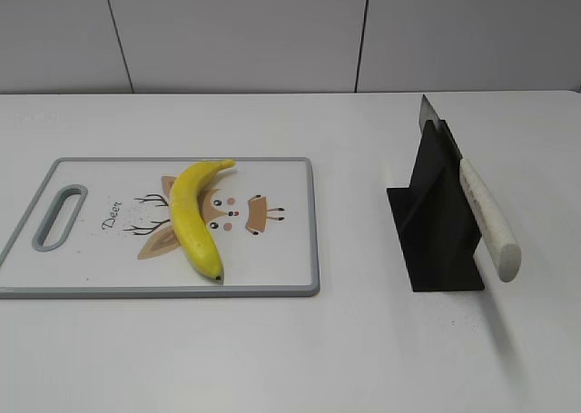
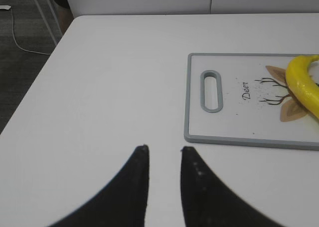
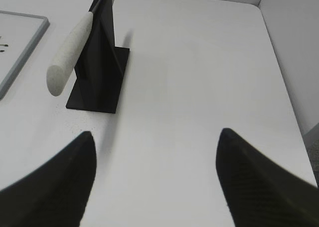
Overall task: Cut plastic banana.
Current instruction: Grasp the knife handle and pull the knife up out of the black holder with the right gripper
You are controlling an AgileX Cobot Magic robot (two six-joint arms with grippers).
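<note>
The plastic banana is yellow and curved and lies on the white cutting board with a deer picture. It also shows at the right edge of the left wrist view, on the cutting board. A knife with a white handle rests in a black stand; both show in the right wrist view, the knife and the stand. My left gripper is slightly open and empty, left of the board. My right gripper is wide open and empty, right of the stand. Neither gripper shows in the exterior view.
The white table carries everything. Its left edge drops to a dark floor with a cable. A grey panelled wall stands behind, and the table's far right corner is near another wall.
</note>
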